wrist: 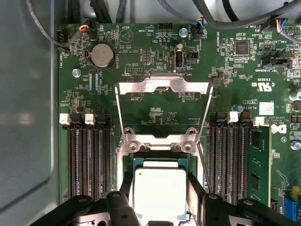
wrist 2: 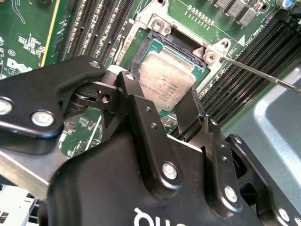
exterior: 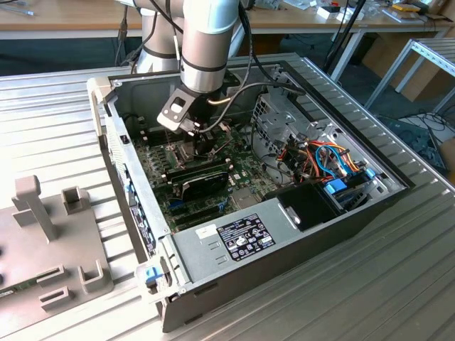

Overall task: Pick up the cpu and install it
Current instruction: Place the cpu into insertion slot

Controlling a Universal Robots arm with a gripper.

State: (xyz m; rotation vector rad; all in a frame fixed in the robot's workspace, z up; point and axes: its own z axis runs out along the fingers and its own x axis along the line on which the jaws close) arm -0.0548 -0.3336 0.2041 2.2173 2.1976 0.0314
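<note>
The cpu point(wrist: 160, 200), a small silver-topped square chip on a green substrate, sits low over the open socket point(wrist: 137, 162) of the green motherboard point(wrist: 155, 47). My gripper point(wrist: 160, 186) reaches down into the computer case point(exterior: 124, 160), and its black fingers point(wrist: 126, 186) press against two opposite edges of the chip. In the second wrist view the cpu point(wrist 2: 164, 75) lies between the fingers point(wrist 2: 134, 94), slightly tilted to the socket. The hinged metal frame point(wrist: 162, 85) stands flipped open beyond the socket. In the exterior view the gripper point(exterior: 201, 145) hangs over the board's middle.
Memory slots point(wrist: 89, 160) flank the socket on both sides. A thin lever rod point(wrist 2: 256, 73) sticks out beside it. A black expansion card point(exterior: 202, 177), the power supply point(exterior: 238, 238) and a cable bundle point(exterior: 320, 160) crowd the case. A grey fixture point(exterior: 43, 234) stands outside.
</note>
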